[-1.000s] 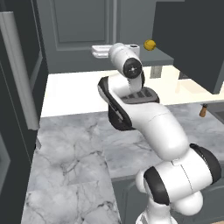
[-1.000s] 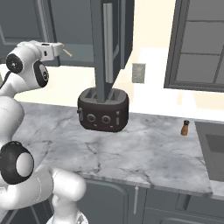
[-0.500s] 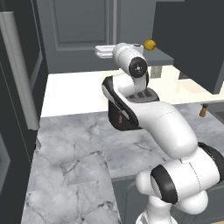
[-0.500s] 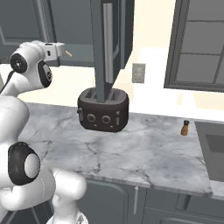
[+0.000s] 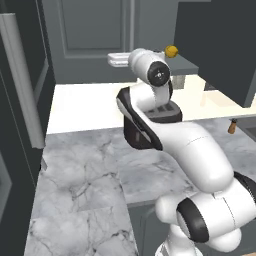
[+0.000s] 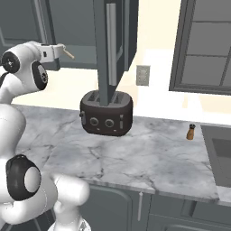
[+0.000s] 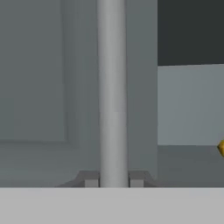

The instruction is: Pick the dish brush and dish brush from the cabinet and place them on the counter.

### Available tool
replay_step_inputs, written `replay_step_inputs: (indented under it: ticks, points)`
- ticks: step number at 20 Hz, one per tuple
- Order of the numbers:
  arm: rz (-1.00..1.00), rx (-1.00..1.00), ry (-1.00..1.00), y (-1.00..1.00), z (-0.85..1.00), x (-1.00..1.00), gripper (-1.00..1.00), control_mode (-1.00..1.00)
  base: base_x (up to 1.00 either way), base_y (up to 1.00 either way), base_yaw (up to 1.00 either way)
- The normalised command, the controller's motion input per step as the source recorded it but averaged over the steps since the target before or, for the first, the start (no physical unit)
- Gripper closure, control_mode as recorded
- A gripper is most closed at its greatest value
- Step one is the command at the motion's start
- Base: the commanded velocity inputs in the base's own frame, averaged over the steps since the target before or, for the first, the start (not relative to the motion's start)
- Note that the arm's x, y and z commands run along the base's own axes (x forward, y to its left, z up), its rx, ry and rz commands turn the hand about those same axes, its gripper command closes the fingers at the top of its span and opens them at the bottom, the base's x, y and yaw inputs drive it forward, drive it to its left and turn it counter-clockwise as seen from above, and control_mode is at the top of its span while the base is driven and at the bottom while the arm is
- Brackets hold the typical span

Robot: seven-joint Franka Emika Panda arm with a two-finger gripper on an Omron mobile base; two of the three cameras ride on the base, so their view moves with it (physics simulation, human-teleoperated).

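Cabinet (image 7: pixel 52 87) handle (image 7: pixel 112 87) between jaws

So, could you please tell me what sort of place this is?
A rendered kitchen, it seems: a marble counter carries a toaster, and panelled wall cabinets hang above it.

No text, label, brand, number or sign can be read on anything in these pictures.

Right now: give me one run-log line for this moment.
stage: cabinet door | jaws: either side of door handle, grip unconfirmed | counter: toaster, small shaker
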Motion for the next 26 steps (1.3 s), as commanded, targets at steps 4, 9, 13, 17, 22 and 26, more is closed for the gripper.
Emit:
replay_step_inputs:
  ticks: [4, 9, 13, 17, 22, 26]
  points:
    - [0.0, 0.0, 0.08, 0.07, 0.31, -0.61, 1.0, -1.0, 0.0, 0.0, 0.0]
    - [0.0, 0.0, 0.04, 0.11, 0.22, -0.73, 1.0, -1.0, 0.0, 0.0, 0.0]
    - [0.0, 0.0, 0.02, 0.24, 0.12, -0.84, 1.0, -1.0, 0.0, 0.0, 0.0]
    - [0.0, 0.0, 0.0, 0.32, 0.06, -0.86, 1.0, -1.0, 0.0, 0.0, 0.0]
    - [0.0, 0.0, 0.01, 0.38, 0.04, -0.79, 1.0, -1.0, 0.0, 0.0, 0.0]
    - [0.0, 0.0, 0.01, 0.36, 0.03, -0.52, 1.0, -1.0, 0.0, 0.0, 0.0]
